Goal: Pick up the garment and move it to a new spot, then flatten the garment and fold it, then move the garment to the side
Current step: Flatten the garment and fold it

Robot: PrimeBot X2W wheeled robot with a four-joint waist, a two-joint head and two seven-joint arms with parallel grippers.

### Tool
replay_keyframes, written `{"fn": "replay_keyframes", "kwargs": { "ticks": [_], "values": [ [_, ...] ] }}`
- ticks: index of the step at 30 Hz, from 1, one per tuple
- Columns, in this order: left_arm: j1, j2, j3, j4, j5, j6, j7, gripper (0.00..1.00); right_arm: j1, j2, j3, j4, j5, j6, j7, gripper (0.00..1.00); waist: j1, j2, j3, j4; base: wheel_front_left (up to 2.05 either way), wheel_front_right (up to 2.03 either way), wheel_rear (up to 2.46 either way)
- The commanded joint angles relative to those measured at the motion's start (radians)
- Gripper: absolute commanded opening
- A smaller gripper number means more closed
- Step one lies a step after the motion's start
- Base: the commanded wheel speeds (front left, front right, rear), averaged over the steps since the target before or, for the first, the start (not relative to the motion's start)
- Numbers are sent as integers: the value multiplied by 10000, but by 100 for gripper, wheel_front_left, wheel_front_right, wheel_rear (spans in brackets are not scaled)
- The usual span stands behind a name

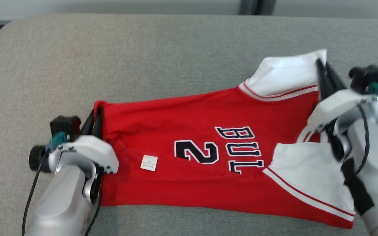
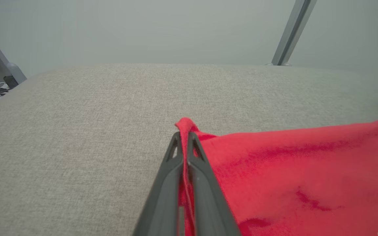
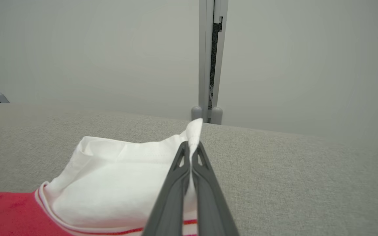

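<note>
Loosely rumpled red jersey [image 1: 189, 183]

A grey fabric-covered surface [image 1: 143, 59] meets a plain pale wall [image 3: 77, 49] with a metal upright [image 3: 208, 65].

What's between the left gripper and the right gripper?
In the head view, the red jersey spans it; left gripper and right gripper each pinch an end.
</note>
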Motion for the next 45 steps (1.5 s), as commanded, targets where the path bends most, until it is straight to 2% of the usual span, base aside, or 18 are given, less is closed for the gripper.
{"fn": "replay_keyframes", "kwargs": {
  "ticks": [1,7,13,25,26,28,29,30,31,37,40,45],
  "values": [
    [263,135,81,37,102,-75,-40,0,422,65,33,-257,172,-4,-37,0,0,0,-366,-346,0,0,0],
    [1391,197,453,114,419,-297,-42,0,2386,404,157,-1649,1013,-4,-39,0,0,0,-974,-862,0,0,0],
    [2266,129,853,223,633,-422,-42,0,3835,667,90,-2426,1703,-4,-38,0,0,0,-1563,-1243,0,0,0],
    [3429,195,1642,36,1202,-446,-41,0,5686,951,60,-2779,1856,-4,-39,0,0,0,-2225,-1628,0,0,0],
    [3483,212,1707,-27,1262,-368,-42,7,5742,952,2,-2735,1830,-4,-41,0,0,0,-2241,-1630,0,0,0],
    [3621,225,1863,-197,1393,-268,-41,85,5820,947,-108,-2642,1689,-4,-41,0,0,0,-2253,-1620,0,0,0],
    [3683,224,1950,-322,1466,-212,-41,100,5836,954,-212,-2574,1667,-4,-41,6,0,0,-2253,-1612,0,0,0],
    [3751,208,2057,-529,1536,-145,-41,100,5854,968,-341,-2519,1693,-4,-41,44,0,0,-2252,-1596,0,0,0],
    [3849,184,2183,-713,1600,-76,-41,100,5839,984,-445,-2541,1688,-4,-41,98,0,0,-2250,-1579,0,0,0],
    [4799,-119,3054,-2436,1950,116,-29,100,5854,1080,-1250,-2934,1585,-4,-41,100,0,0,-2288,-1378,0,0,0],
    [5068,-261,3242,-2697,2043,74,-29,100,5831,1111,-1386,-2955,1494,-4,-40,100,0,0,-2284,-1259,0,0,0],
    [5387,-507,3316,-2979,2429,-90,-30,100,5502,1141,-1290,-1803,1186,-4,202,100,0,0,-2199,-912,0,0,0]
  ]
}}
